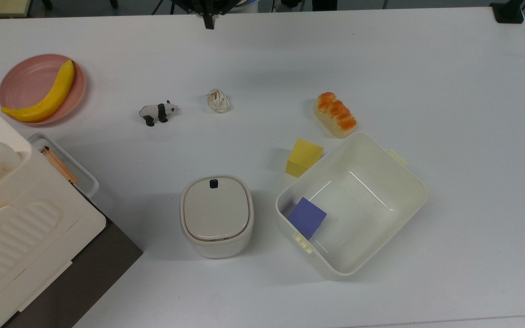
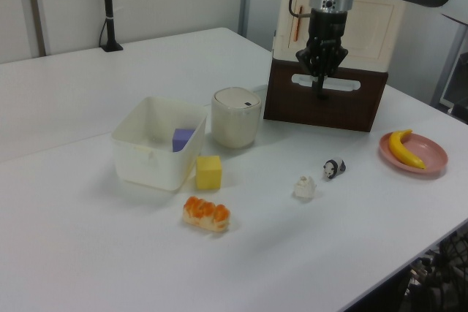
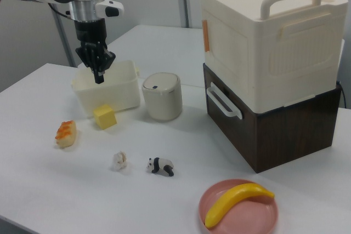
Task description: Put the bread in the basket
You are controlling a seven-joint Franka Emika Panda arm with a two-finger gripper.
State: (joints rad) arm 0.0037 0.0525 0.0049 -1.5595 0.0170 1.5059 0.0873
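Note:
The bread (image 1: 335,115), a small loaf with an orange-brown bumpy top, lies on the white table just beyond a corner of the basket (image 1: 409,181). The left view shows the bread (image 2: 206,213) in front of the basket (image 2: 145,160); in the right view the bread (image 3: 65,133) lies left of the basket (image 3: 112,95). The basket is a cream-white tub with a purple block (image 1: 307,217) inside. My gripper (image 1: 208,22) hangs shut and empty high above the table, far from the bread, at the top view's upper edge. The gripper (image 2: 320,93) (image 3: 99,78) points straight down.
A yellow block (image 1: 304,157) touches the basket's wall. A lidded cream bin (image 1: 217,214), a crumpled paper ball (image 1: 217,100) and a toy panda (image 1: 157,112) stand nearby. A banana (image 1: 43,98) lies on a pink plate (image 1: 23,79). A big cream box (image 1: 12,228) occupies the top view's lower left.

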